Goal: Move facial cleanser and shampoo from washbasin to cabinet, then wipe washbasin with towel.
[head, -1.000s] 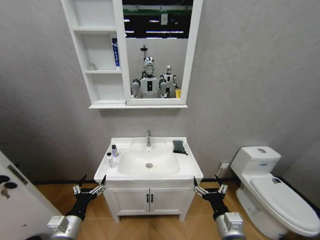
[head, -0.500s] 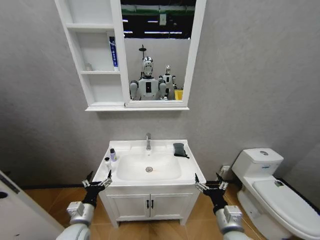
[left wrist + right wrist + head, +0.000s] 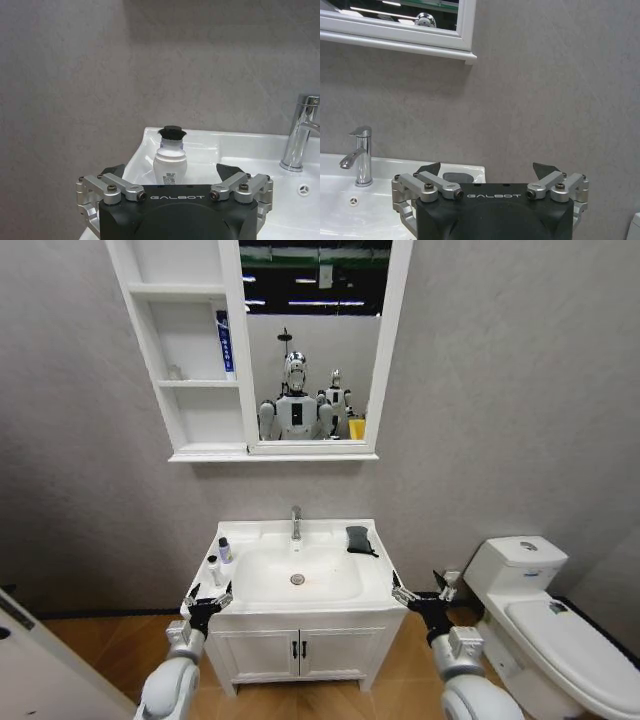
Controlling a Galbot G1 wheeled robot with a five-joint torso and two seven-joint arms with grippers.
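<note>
Left claw [image 3: 208, 598]: open, has come down to the washbasin [image 3: 380, 585] rim, facing the white bottle [image 3: 170, 162]. Right claw [image 3: 422, 595]: open, height about unchanged. I judge pickup imminent.

Two bottles [image 3: 221, 558], one towel [image 3: 358, 538], one washbasin [image 3: 300, 602], two hands [image 3: 209, 598].
</note>
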